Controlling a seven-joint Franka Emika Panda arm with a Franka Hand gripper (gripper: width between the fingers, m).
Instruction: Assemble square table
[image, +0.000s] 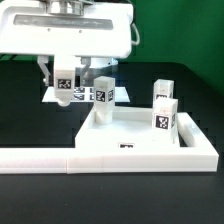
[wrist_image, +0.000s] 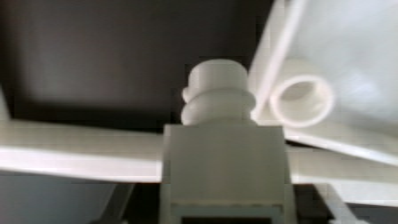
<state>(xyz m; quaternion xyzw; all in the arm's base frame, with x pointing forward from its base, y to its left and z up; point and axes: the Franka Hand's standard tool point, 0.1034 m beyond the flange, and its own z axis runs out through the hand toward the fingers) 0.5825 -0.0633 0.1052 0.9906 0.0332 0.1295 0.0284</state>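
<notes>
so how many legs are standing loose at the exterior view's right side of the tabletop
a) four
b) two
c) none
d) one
b) two tagged legs stand there, one behind the other, inside the tabletop's raised rim.

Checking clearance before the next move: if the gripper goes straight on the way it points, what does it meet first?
Likely the black table surface beside the tabletop: the gripper holds a leg whose tip aims near the rim beside a round hole. Depth is unclear.
</notes>
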